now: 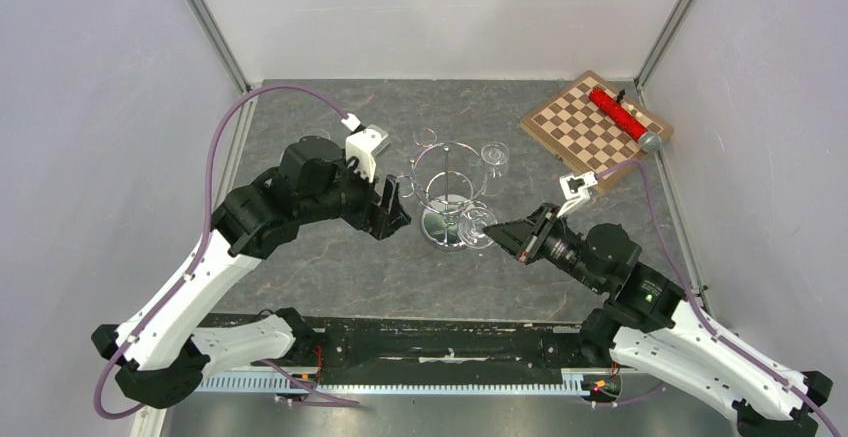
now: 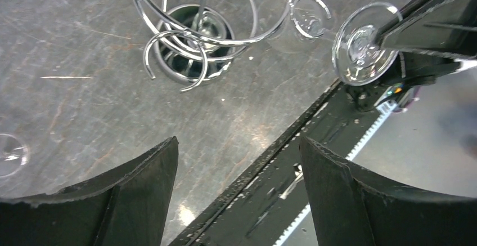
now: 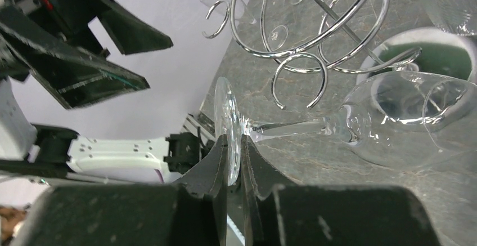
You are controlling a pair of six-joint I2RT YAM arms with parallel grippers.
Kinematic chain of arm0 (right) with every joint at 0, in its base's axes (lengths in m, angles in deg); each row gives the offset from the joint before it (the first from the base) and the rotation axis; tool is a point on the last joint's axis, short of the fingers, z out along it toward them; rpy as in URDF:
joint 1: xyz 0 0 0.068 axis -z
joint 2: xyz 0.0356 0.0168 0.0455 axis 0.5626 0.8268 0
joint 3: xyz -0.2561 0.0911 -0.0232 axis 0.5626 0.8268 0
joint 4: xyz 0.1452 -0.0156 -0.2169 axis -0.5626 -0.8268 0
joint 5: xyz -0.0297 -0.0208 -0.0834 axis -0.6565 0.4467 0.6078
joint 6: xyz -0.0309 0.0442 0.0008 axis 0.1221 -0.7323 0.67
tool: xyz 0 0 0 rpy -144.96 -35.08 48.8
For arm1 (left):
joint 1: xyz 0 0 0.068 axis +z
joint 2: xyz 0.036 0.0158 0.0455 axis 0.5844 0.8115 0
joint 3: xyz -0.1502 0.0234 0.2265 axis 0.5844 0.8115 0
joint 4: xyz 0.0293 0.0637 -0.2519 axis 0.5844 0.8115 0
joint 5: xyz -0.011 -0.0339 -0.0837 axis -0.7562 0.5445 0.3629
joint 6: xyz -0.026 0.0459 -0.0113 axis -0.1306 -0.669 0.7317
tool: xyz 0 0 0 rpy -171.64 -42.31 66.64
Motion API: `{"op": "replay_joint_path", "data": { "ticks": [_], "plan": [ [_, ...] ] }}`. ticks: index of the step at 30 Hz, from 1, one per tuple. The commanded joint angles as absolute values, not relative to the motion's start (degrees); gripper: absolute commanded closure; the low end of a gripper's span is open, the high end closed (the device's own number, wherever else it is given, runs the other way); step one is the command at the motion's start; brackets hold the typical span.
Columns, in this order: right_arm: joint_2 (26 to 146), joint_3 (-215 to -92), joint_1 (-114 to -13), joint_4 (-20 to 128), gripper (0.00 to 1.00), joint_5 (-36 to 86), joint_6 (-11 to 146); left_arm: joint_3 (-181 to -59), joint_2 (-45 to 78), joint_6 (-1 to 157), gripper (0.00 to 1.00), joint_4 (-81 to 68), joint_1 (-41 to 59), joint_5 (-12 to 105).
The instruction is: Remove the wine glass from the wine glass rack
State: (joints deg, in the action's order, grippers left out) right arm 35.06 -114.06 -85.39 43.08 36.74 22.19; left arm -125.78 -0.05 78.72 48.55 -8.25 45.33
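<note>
At the middle of your grey worktop stands the chrome rack, ring and loops over a mirrored base. Just beside it, on the right-edge side, the clear wine glass hangs upside down, its foot clenched in your right pincer. Your left pincer gapes wide, holding nothing.

Both arms have white lower links, black upper joints and purple cables.

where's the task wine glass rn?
Top view, centre: the wine glass is held upside down just right of the wine glass rack, by its mirrored base. The right tool pinches the rim of its foot, bowl pointing down toward the worktop.
</note>
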Motion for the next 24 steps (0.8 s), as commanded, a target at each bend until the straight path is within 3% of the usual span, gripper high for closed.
{"op": "replay_joint_path", "data": {
  "ticks": [1,8,24],
  "plan": [
    [33.09,-116.78,-85.39,47.07,1.0,31.27,31.39,-126.51,-0.5,85.75,0.15,44.35,-8.43,51.41],
    [35.86,-117.9,-85.43,45.36,1.0,17.85,44.9,-123.02,-1.62,94.74,0.17,39.04,-8.43,58.0],
    [41.6,-120.54,-86.49,49.27,1.0,4.46,61.12,-113.23,-5.81,109.51,0.2,33.12,-8.45,63.62]
  ]
}}
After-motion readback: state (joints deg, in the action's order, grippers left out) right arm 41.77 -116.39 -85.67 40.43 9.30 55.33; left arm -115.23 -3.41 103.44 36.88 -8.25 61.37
